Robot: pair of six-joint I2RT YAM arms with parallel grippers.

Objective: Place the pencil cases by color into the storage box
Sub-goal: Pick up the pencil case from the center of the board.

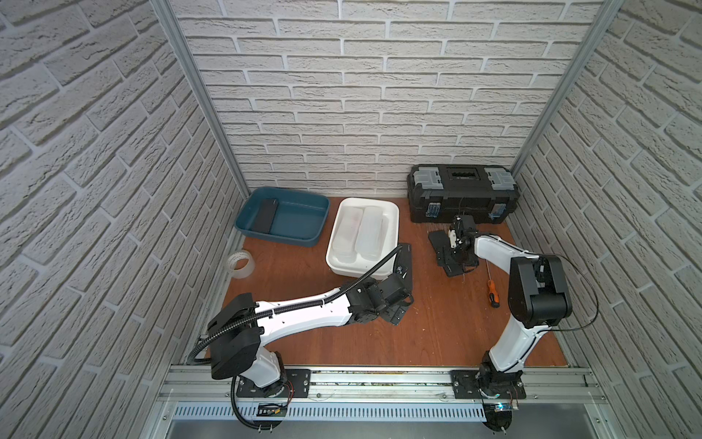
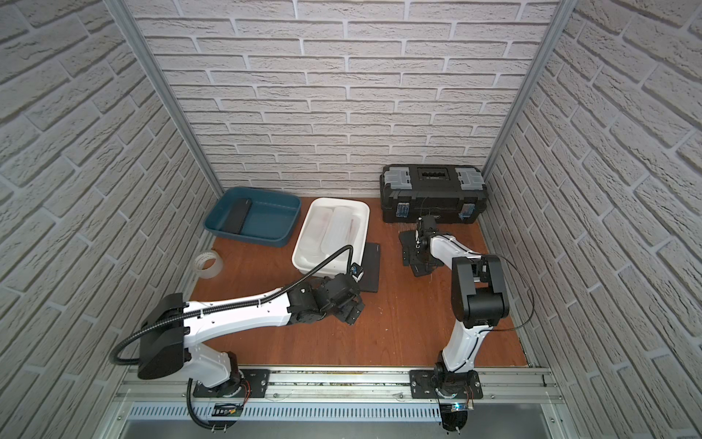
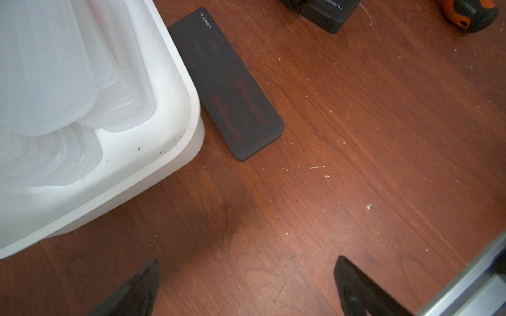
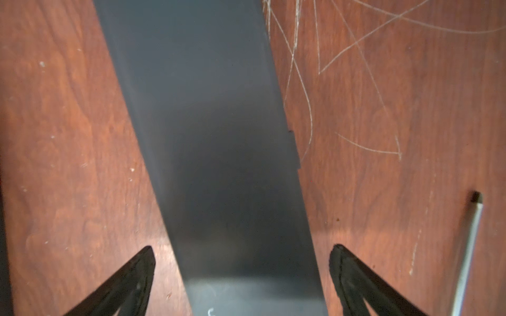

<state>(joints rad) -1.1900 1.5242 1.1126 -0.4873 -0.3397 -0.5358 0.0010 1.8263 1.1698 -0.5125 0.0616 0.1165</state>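
At the back left of the wooden table [image 1: 437, 334]: blue bin [image 1: 281, 238], one black case [image 1: 266, 216] lying flat along its left side. Just beside it: white bin [image 1: 357, 270], frosted white cases [image 1: 370, 232] lying lengthwise inside, overlapping; count not determinable. On the table against the white bin's right wall: second black case [image 3: 227, 84], flat, touching or all but touching that wall.

Left gripper [image 3: 247, 261] over bare table near the white bin's front corner, jaws spread wide, nothing between them.

Right gripper [image 4: 243, 246] low over a third black case [image 4: 213, 136], jaws fully apart, one fingertip on either side, clear of both edges, nothing gripped. No further black cases [image 1: 438, 243] fanned around it in either top view.

Also noted: black toolbox [image 1: 461, 190] at back right, clear tape roll [image 1: 240, 264] at the left edge, orange-handled screwdriver [image 1: 492, 294] near the right arm.
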